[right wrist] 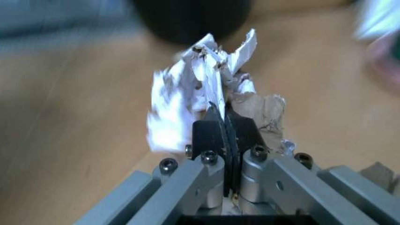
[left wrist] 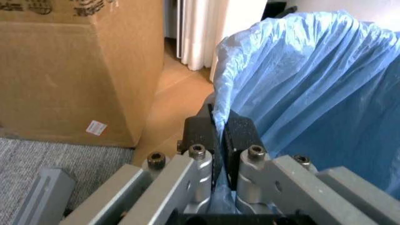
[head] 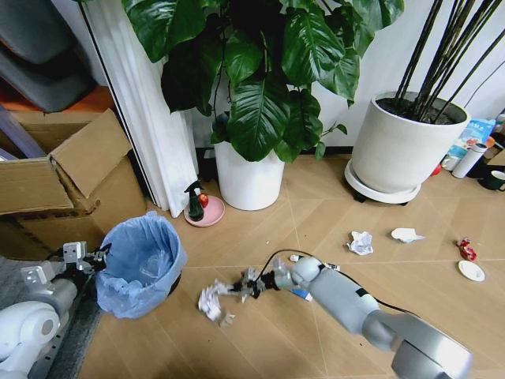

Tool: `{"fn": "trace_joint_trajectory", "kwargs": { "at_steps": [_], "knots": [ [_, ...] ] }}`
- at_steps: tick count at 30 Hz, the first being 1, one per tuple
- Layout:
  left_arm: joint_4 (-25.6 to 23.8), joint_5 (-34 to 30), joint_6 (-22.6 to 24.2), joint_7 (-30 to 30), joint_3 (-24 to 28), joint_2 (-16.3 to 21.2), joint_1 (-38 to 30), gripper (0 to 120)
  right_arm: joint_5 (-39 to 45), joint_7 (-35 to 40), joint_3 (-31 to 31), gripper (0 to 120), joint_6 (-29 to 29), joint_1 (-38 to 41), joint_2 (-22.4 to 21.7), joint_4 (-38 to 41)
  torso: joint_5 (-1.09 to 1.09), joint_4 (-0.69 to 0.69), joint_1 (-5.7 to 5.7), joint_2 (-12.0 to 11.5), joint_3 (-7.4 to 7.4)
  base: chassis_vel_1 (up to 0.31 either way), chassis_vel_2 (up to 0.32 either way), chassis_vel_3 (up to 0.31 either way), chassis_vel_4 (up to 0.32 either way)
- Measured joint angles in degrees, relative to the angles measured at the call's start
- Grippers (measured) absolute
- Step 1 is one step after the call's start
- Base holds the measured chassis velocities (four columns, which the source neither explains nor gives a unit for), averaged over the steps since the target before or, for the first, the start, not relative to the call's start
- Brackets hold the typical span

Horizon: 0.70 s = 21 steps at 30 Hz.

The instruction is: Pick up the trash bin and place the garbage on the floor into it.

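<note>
The trash bin [head: 140,267], dark and lined with a crinkled light-blue bag [left wrist: 312,89], is held off the floor at my lower left. My left gripper [head: 93,260] is shut on the bag-covered rim [left wrist: 220,126]. A crumpled white paper wad [head: 211,301] hangs just right of the bin, and my right gripper [head: 237,289] is shut on it [right wrist: 206,89]. More garbage lies on the floor to the right: two white paper wads [head: 360,242] [head: 406,234], a red wrapper [head: 467,250] and a white round lid [head: 471,271].
Cardboard boxes [head: 63,178] stand at the left beside a white curtain [head: 150,118]. Two large white plant pots [head: 248,178] [head: 398,150] are at the back. A pink dish with a spray bottle [head: 197,204] sits by the curtain. Bottles and a dark mug [head: 495,180] stand far right.
</note>
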Motion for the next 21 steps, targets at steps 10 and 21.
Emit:
{"fn": "trace_joint_trajectory", "kwargs": {
  "at_steps": [10,21],
  "knots": [
    [0.48,-1.15,0.08,0.55,3.02,4.8,-0.7,0,7.52,0.61,10.83,0,0.68,-4.13,-7.12,12.84,0.0,-0.01,-0.01,0.0,0.0,0.0,0.0,0.0,0.0],
    [1.33,-3.67,0.45,0.44,11.84,9.85,-3.33,0,17.16,0.42,13.41,0,0.15,-3.22,-12.11,22.93,-0.01,-0.02,-0.01,0.0,0.0,0.0,0.0,0.0,0.0]
  ]
}}
